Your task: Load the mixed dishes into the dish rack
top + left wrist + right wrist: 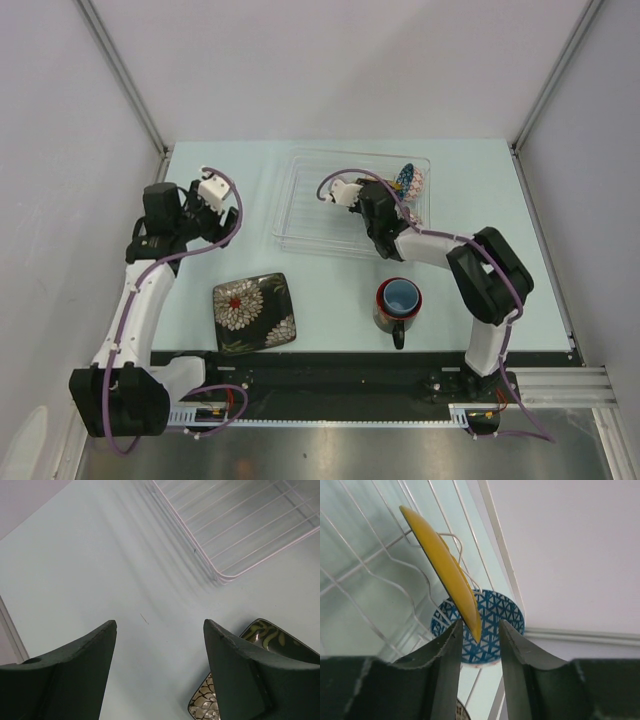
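R end effector (480, 626) jaws apart, loose round yellow plate (442, 560) leaning in rack (287, 200); withdraw straight, don't tip it.

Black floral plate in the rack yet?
No, the black square floral plate lies flat on the table, outside the dish rack and nearer the arm bases.

From above, the right arm (440, 248) covers the middle of the dish rack (300, 215), leaving us only a sliver of the yellow plate beside the blue-white patterned bowl (408, 180) at the rack's far right corner. At the right wrist, the fingers (445, 675) hide that bowl's lower rim; whether either touches the small round yellow plate (442, 560) we cannot tell. At the left wrist, the black square floral plate (262, 631) runs off the bottom edge.
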{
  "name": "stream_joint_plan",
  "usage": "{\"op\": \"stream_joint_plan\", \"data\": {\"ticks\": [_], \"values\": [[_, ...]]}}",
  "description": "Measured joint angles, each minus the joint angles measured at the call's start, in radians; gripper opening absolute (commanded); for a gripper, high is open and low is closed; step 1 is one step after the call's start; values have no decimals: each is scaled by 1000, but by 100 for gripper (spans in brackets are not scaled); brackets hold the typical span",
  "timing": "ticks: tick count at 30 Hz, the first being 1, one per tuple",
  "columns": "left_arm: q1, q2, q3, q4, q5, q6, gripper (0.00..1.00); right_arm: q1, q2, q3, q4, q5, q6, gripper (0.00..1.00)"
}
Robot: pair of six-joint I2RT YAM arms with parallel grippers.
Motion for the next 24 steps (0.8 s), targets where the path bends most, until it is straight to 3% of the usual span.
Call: {"op": "stream_joint_plan", "data": {"ticks": [4,9,14,18,24], "values": [[0,0,40,-12,-5,1,76,50,-96,0,-106,47,101,64],[2,-6,67,-31,-15,5,77,146,-293,5,-256,69,235,74],[14,-17,76,-82,-14,14,77,253,-430,40,-405,142,369,98],[59,-24,104,-172,-5,74,76,332,-454,148,-633,104,587,100],[238,-89,95,-389,-7,372,74,348,-488,258,-837,-197,1057,99]]}}
